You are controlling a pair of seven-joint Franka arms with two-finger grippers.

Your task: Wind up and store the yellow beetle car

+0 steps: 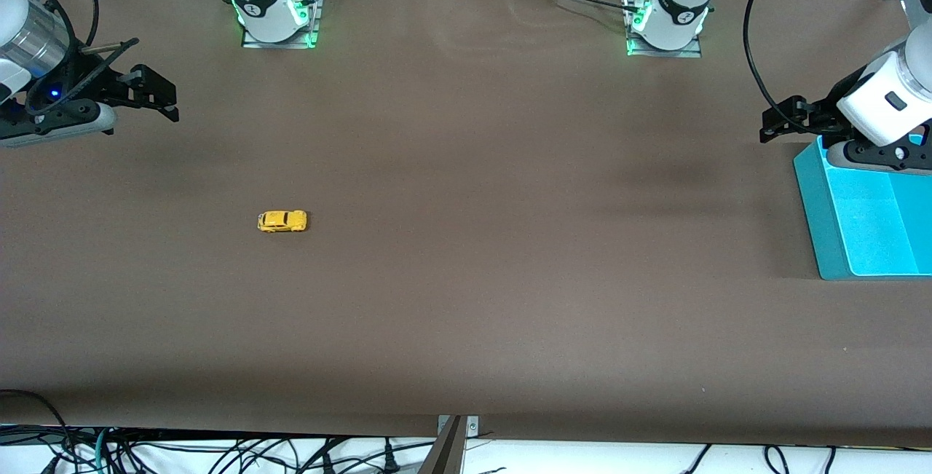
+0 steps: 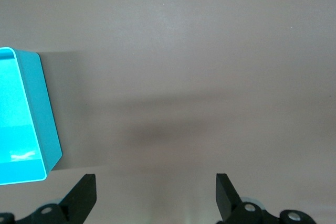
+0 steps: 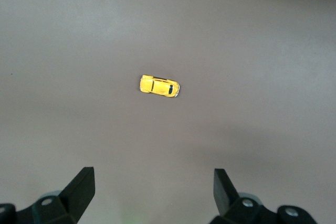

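Observation:
The yellow beetle car [image 1: 282, 221] stands on its wheels on the brown table, toward the right arm's end, alone on the bare cloth. The right wrist view shows the car [image 3: 159, 86] well ahead of the open fingers, apart from them. My right gripper [image 1: 156, 95] hangs open in the air at the right arm's end of the table, nothing between its fingers. My left gripper [image 1: 779, 121] hangs open over the table beside the blue bin [image 1: 815, 204], holding nothing. In the left wrist view the left gripper [image 2: 156, 184] looks down on bare table.
The blue bin [image 2: 44, 114] is open-topped and sits at the left arm's end of the table. Both arm bases [image 1: 275, 8] [image 1: 666, 15] stand along the edge farthest from the front camera. Cables hang off the near edge.

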